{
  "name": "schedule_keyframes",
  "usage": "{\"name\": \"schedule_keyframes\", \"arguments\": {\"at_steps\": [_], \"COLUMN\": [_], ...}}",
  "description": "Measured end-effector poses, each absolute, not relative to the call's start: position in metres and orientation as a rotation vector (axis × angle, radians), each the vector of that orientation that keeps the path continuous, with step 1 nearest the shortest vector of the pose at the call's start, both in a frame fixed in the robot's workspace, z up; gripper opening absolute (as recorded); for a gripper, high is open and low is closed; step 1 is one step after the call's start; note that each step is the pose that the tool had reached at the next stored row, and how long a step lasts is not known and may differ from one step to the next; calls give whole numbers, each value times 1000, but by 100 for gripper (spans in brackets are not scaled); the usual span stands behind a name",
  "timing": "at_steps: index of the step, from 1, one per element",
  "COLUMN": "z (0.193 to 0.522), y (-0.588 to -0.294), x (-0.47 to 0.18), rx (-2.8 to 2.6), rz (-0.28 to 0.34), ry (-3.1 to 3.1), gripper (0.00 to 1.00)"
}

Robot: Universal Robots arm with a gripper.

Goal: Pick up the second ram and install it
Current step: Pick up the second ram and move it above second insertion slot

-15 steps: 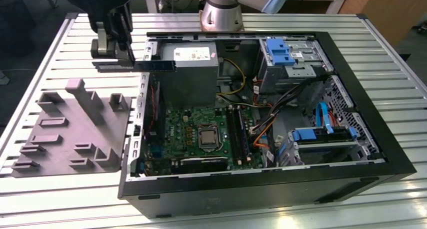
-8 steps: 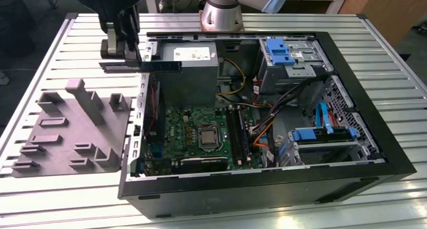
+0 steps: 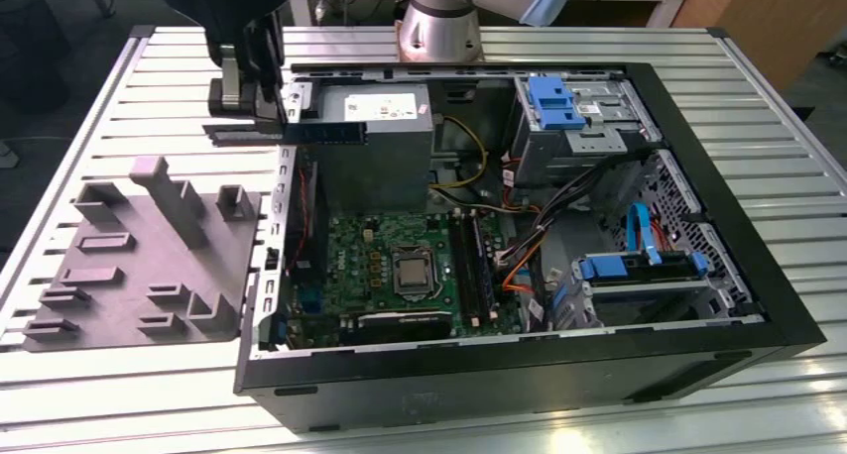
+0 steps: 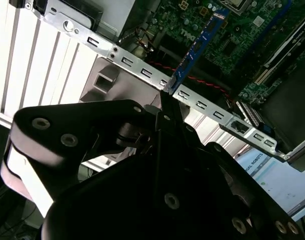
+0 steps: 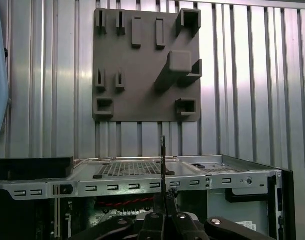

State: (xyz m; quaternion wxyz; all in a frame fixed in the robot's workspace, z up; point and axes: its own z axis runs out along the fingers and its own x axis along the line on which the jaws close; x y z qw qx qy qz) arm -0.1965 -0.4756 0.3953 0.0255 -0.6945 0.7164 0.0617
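Fingers [image 4: 169, 119] of the gripper [image 4: 165, 100] are clamped tight near the middle of the ram [image 3: 328, 132]. The stick hangs over the computer case's [image 3: 530, 380] edge, at eleven o'clock from the motherboard [image 3: 384, 266] in the exterior view. A grey holder tray [image 3: 133, 266] lies at the case's nine o'clock.

Even overhead light is falling on the slatted metal table [image 3: 119, 395], and its ribs are glaring white in the first wrist view. The grey fixture plate [image 3: 133, 251] is casting only soft shadows. The computer case [image 3: 530, 375] interior is sitting dimmer. In the second wrist view the gripper [image 4: 165, 100] is looming dark, while the RAM stick [image 4: 197, 47] it is clamping is catching blue light.
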Motion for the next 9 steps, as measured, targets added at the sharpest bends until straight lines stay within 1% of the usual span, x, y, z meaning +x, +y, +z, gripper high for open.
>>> {"name": "schedule_keyframes", "arguments": {"at_steps": [9], "z": [394], "y": [-474], "x": [-184], "rx": [-2148], "rz": [188], "ry": [2216], "gripper": [12]}}
